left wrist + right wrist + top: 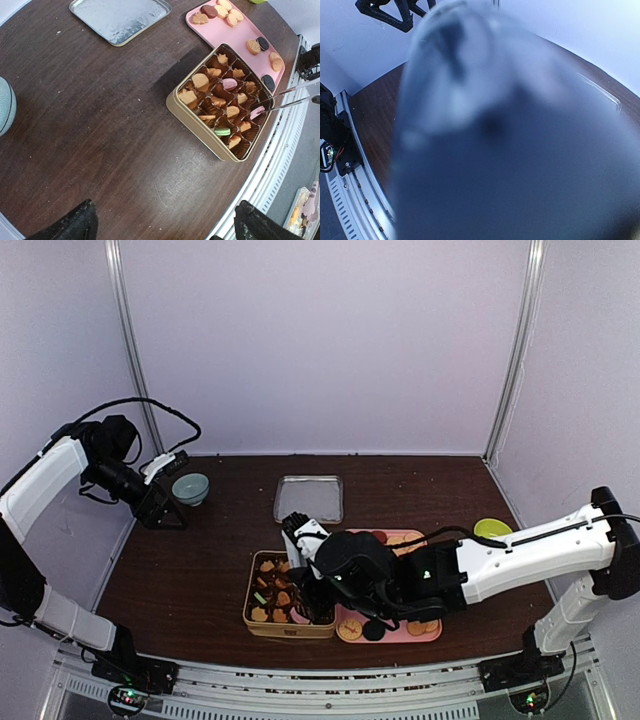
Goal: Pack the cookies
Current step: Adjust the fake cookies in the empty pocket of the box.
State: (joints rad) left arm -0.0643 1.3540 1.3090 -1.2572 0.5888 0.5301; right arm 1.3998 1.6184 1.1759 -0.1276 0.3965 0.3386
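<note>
Several cookies [220, 102] sit in the brown cups of an open gold tin [192, 117], mostly tan, two pink, one green. More cookies [227, 12] lie on the pink tray [225, 35] beside it. My right gripper [335, 585] hovers over the tin's right side, shut on metal tongs [292, 97]. The tong tips reach into the tin at a pink cookie [257, 112]. The right wrist view is filled by a blurred grey shape. My left gripper [170, 490] is raised at the far left, open and empty, well away from the tin [250, 615].
A teal bowl [190, 488] sits right by the left gripper. A flat silver lid [308, 497] lies behind the tin. A small green dish [492, 529] stands at the right wall. The metal rail runs along the near table edge.
</note>
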